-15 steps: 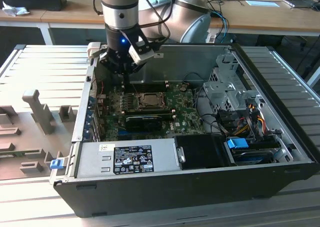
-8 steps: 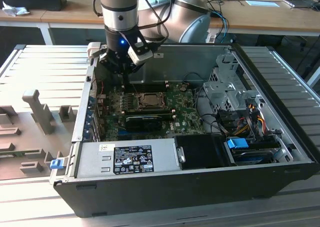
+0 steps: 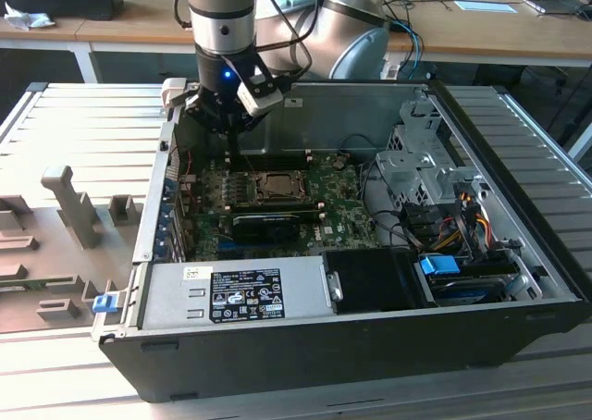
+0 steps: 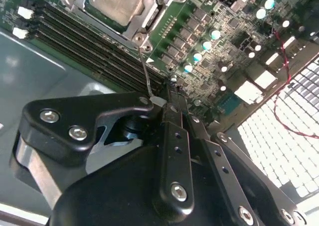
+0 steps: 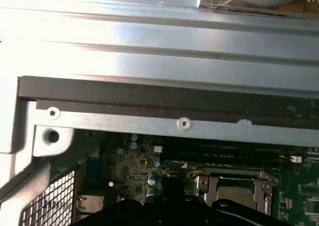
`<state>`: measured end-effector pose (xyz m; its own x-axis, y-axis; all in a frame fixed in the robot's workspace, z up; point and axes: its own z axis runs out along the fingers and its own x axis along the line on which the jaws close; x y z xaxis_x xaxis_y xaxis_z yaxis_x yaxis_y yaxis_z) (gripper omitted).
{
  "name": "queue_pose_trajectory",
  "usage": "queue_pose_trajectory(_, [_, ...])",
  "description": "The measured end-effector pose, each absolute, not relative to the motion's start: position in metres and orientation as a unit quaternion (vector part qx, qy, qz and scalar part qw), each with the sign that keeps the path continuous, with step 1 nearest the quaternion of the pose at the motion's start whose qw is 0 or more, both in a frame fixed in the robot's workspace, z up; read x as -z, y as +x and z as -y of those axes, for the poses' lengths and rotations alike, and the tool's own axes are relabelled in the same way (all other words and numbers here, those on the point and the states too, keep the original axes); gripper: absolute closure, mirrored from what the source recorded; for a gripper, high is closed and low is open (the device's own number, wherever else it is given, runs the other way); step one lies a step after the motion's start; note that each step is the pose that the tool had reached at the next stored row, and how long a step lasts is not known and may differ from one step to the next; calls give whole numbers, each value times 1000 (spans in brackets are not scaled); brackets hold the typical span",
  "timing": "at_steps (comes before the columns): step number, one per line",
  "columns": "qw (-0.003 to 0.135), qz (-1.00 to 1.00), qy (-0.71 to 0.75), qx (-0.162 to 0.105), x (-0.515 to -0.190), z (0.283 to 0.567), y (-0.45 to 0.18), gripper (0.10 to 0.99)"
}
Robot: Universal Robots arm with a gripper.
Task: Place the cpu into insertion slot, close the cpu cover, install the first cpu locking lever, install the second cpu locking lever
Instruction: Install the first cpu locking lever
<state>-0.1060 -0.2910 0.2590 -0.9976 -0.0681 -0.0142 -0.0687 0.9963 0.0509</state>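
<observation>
The insertion slot (image 3: 277,187) sits mid-motherboard inside the open computer case. In the second wrist view the pale cpu (image 4: 117,2) lies in it, with the cpu cover (image 4: 149,17) down around it. A thin wire locking lever (image 4: 146,74) stands up from the socket's corner, and its free end rests against the side of my fingertips. My gripper (image 4: 169,94) is shut, its fingers pressed together. In the exterior view the gripper (image 3: 231,154) hangs just to the left of the socket, near the case's back wall. The first wrist view shows the socket's cover (image 5: 232,178) under the case rim.
Black memory slots (image 4: 89,42) run beside the socket. A long black card (image 3: 268,224) lies in front of it, then the power supply (image 3: 231,295). A drive cage (image 3: 416,161) and cables fill the exterior view's right. The case's metal rim (image 5: 149,121) and a red wire (image 4: 284,81) are close by.
</observation>
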Motion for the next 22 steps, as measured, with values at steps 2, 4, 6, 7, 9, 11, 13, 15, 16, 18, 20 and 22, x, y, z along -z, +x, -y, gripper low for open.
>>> queue_pose_trajectory(2, [6, -999, -34, -26, -259, 291, -94, 980])
queue_pose_trajectory(4, [6, -999, -34, -26, -259, 290, -86, 980])
queue_pose_trajectory(6, [6, -999, -34, -26, -257, 290, -64, 980])
queue_pose_trajectory(7, [6, -999, -34, -28, -257, 290, -53, 980])
queue_pose_trajectory(9, [6, -999, -34, -41, -256, 290, -49, 980])
queue_pose_trajectory(11, [6, -998, -34, -43, -251, 290, -49, 980])
queue_pose_trajectory(13, [6, -998, -34, -44, -246, 290, -49, 980])
queue_pose_trajectory(15, [6, -998, -35, -43, -242, 290, -48, 980])
queue_pose_trajectory(16, [6, -998, -35, -44, -240, 290, -46, 980])
queue_pose_trajectory(18, [6, -998, -36, -43, -236, 289, -42, 980])
queue_pose_trajectory(20, [6, -998, -36, -43, -234, 287, -40, 980])
queue_pose_trajectory(22, [6, -998, -36, -44, -231, 285, -37, 980])
